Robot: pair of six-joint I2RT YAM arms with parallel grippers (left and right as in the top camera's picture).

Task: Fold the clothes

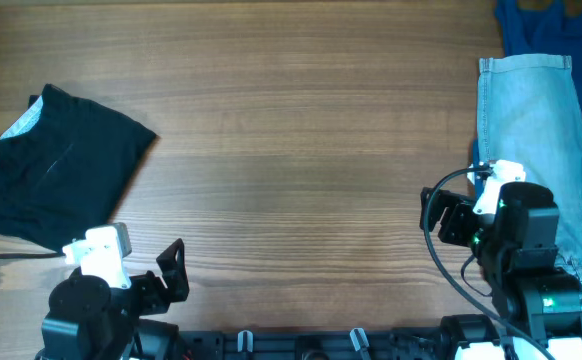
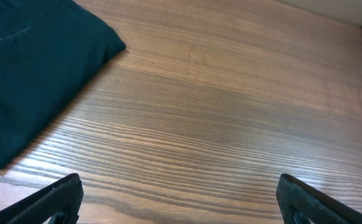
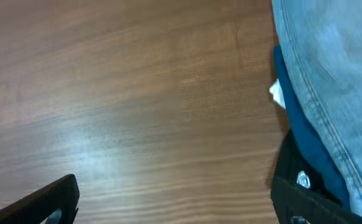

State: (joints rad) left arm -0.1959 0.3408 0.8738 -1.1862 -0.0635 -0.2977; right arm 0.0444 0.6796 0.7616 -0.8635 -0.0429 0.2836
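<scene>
The black garment [image 1: 61, 165] lies in a folded heap by the left edge of the table [image 1: 301, 130], well apart from my right hand. The overhead view alone shows a pale grey-white patch [image 1: 19, 125] at its far-left corner. My left wrist camera catches a large plain black part of it.

My left hand [image 2: 178, 190] hangs over bare wood near the near-left corner. Its fingers are spread wide, with nothing between them.

My right hand [image 3: 175, 190] sits near the near-right corner. Its fingers are also wide apart and grip nothing.

The light blue jeans [image 1: 536, 150] lie along the right edge, just beside my right hand. A bright blue cloth [image 1: 546, 25] shows at the far-right corner.

My right wrist camera shows what the overhead view hardly does: a dark blue layer [image 3: 305, 143] poking out from under the jeans' edge, and a small white tag [image 3: 276, 93] beside it.
</scene>
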